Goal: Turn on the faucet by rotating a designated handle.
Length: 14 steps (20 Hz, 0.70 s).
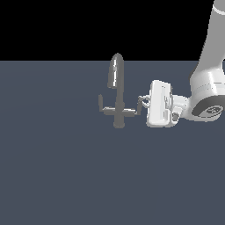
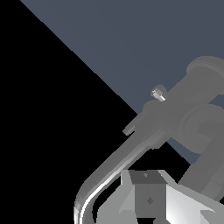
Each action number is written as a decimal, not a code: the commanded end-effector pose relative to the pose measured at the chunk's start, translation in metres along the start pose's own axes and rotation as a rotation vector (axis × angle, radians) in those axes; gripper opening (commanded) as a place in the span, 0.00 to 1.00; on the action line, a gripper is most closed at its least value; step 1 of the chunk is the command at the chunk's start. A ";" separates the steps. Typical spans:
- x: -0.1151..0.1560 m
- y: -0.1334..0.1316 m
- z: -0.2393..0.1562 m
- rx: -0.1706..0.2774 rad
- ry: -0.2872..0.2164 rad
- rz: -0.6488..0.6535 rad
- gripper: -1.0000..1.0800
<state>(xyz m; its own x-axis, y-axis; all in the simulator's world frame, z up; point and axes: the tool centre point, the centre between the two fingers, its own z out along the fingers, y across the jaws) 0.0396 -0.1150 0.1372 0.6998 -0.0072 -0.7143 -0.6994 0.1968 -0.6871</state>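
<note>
On the exterior view's right of the faucet (image 1: 117, 90), the gripper (image 1: 143, 103) meets the handle (image 1: 139, 104). No writing shows anywhere. I cannot tell how the jaws stand.

White arm (image 1: 206, 66), dark-ringed wrist joint

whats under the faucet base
The faucet stands with its round base on the bare grey floor. Nothing else shows there; the floor beneath the base is covered by it.
</note>
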 end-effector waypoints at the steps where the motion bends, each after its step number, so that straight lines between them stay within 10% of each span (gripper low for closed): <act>1: -0.010 0.000 0.002 -0.002 -0.009 -0.003 0.00; 14: -0.022 0.030 0.001 -0.001 -0.006 -0.001 0.00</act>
<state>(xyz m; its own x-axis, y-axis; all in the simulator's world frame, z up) 0.0126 -0.1092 0.1357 0.7079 -0.0123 -0.7062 -0.6909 0.1958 -0.6959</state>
